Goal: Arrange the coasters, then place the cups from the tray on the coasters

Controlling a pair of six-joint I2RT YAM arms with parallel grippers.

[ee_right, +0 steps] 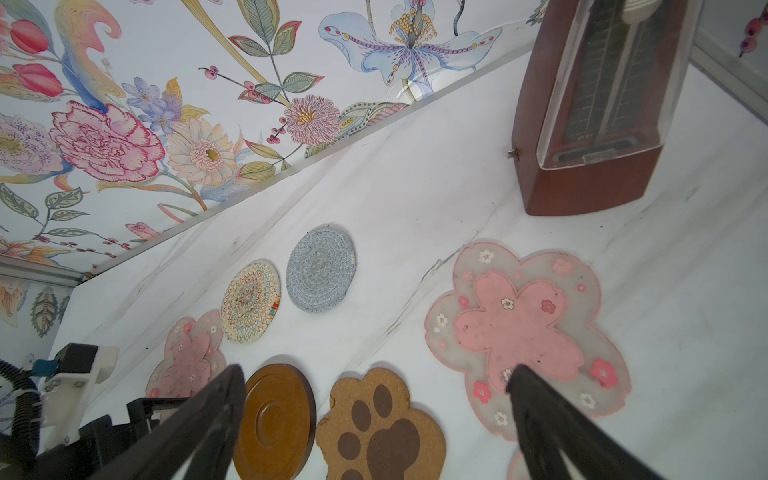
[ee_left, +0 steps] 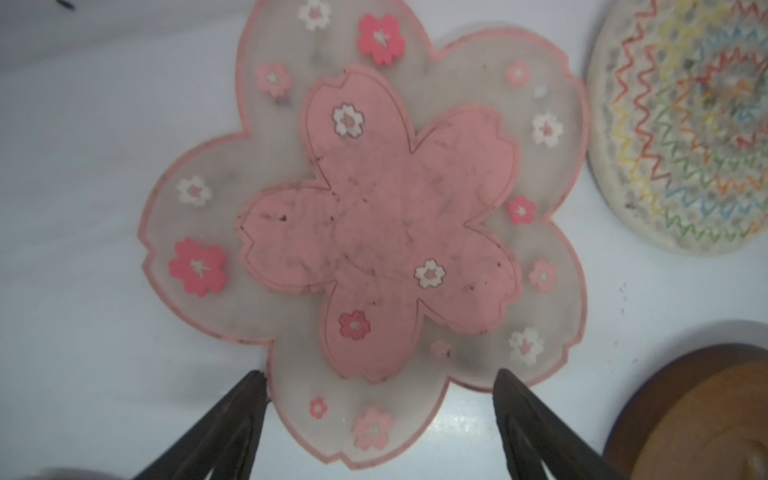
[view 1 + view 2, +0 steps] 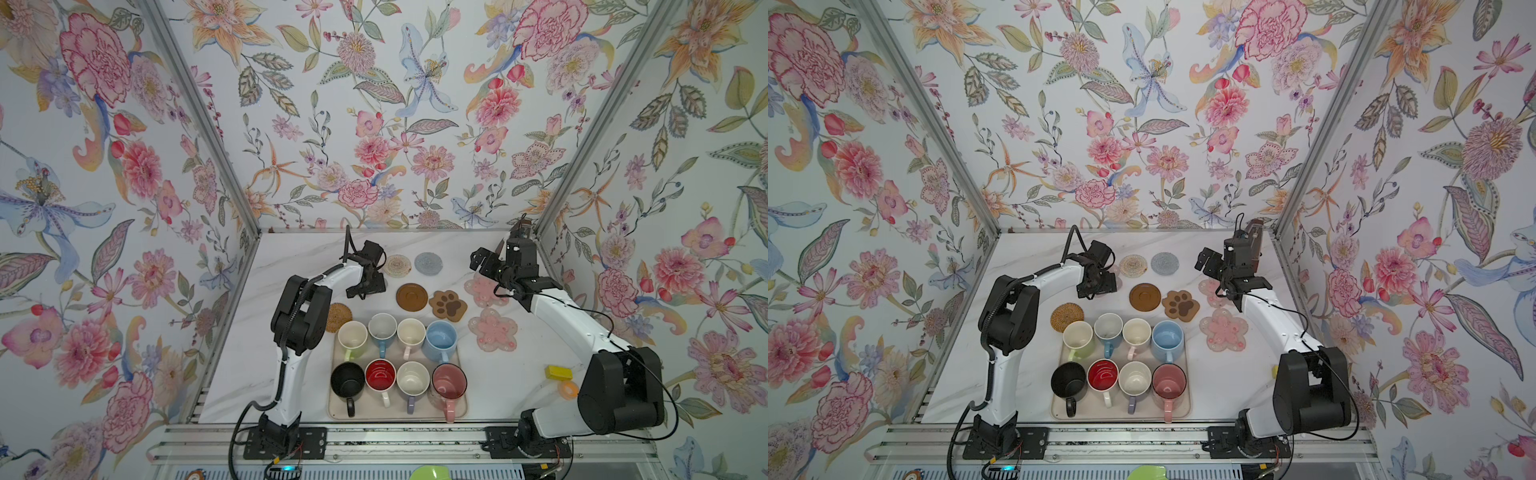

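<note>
A translucent pink flower coaster [image 2: 365, 224] lies flat under my left gripper [image 2: 380, 376], which is open with its tips either side of one petal. In a top view that gripper [image 3: 365, 286] hides it. My right gripper [image 1: 376, 370] hangs open and empty above the brown paw coaster [image 3: 448, 305] and brown disc [image 3: 412, 296]. Also on the table are beige [image 3: 397, 265] and grey-blue [image 3: 428, 262] woven rounds, two more pink flowers [image 3: 493, 329] [image 1: 523, 332], and a rattan round [image 3: 338, 317]. The beige tray [image 3: 368, 413] holds several cups [image 3: 441, 337] in two rows.
A brown wooden metronome [image 1: 602, 104] stands in the back right corner. A yellow block [image 3: 559, 372] and an orange ring [image 3: 568, 389] lie beside the right arm's base. Floral walls close the table on three sides.
</note>
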